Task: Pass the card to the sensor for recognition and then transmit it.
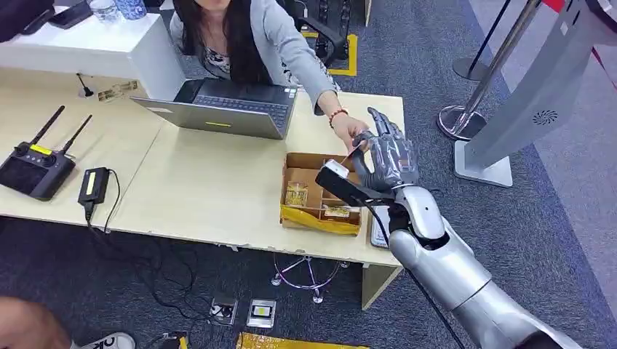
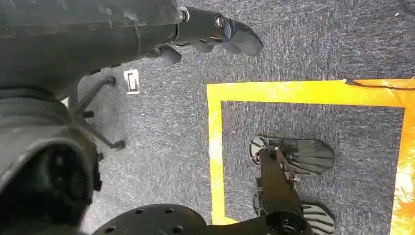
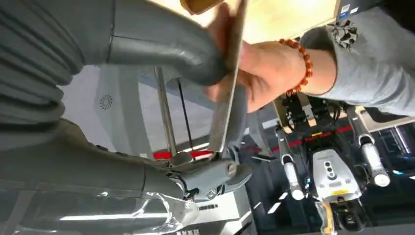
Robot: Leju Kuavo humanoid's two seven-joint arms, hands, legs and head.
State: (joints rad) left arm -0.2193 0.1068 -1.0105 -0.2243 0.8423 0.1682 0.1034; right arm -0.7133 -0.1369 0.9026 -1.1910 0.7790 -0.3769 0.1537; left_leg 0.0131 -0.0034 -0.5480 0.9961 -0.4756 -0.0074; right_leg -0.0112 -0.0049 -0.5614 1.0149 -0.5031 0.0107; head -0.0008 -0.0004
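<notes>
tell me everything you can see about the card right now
The card is a thin, flat, stiff sheet seen edge-on in the right wrist view, greyish with a tan upper end. The right hand pinches it between thumb and fingers while a person's hand grasps it too. It is held in the air beside the cardboard box.

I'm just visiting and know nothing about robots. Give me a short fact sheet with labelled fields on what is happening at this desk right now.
Moment: handover of a card across the desk
Right hand: right hand raised over the desk edge, thumb pressed on the card
Card: thin, seen edge-on in the right wrist view, also touched by the person's hand
Person: seated behind a laptop, arm stretched toward the robot, red bead bracelet
Left hand: left hand hangs over the carpet, holding nothing
Also on the desk: open cardboard box, black remote controller
</notes>
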